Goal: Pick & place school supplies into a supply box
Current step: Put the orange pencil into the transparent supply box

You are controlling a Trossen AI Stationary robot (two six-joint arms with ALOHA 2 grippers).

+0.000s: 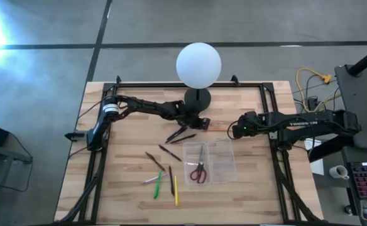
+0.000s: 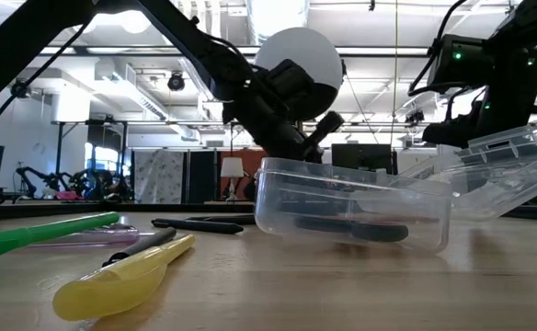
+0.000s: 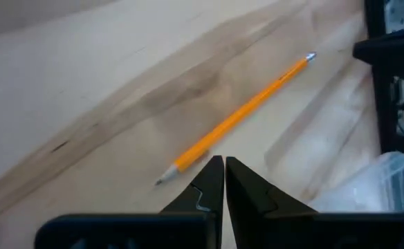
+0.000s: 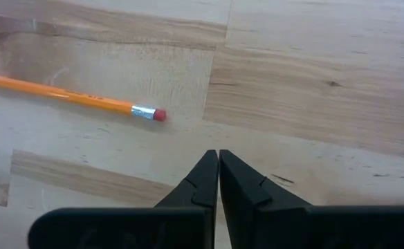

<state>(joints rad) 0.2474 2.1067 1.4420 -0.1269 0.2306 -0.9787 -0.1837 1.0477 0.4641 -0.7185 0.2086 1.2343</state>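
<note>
The clear supply box (image 1: 199, 164) sits open on the table, its lid (image 1: 224, 157) folded out toward the right. Red-handled scissors (image 1: 198, 168) lie inside it. An orange pencil (image 3: 238, 116) lies flat on the wood between the two grippers, and its eraser end (image 4: 158, 115) shows in the right wrist view. My left gripper (image 3: 224, 162) is shut, hovering by the pencil's sharpened end. My right gripper (image 4: 218, 153) is shut, a short way from the eraser end. Dark pens (image 1: 180, 135), a green pen (image 1: 158, 186), a yellow one (image 1: 175, 190) and a pale one (image 1: 152, 179) lie left of the box.
A white globe lamp (image 1: 198, 63) on a black stand (image 1: 197, 97) rises at the far edge, just behind my left gripper (image 1: 196, 122). Black rails (image 1: 273, 125) frame the table. In the low view the green pen (image 2: 39, 235) and the yellow pen (image 2: 121, 276) lie near the camera.
</note>
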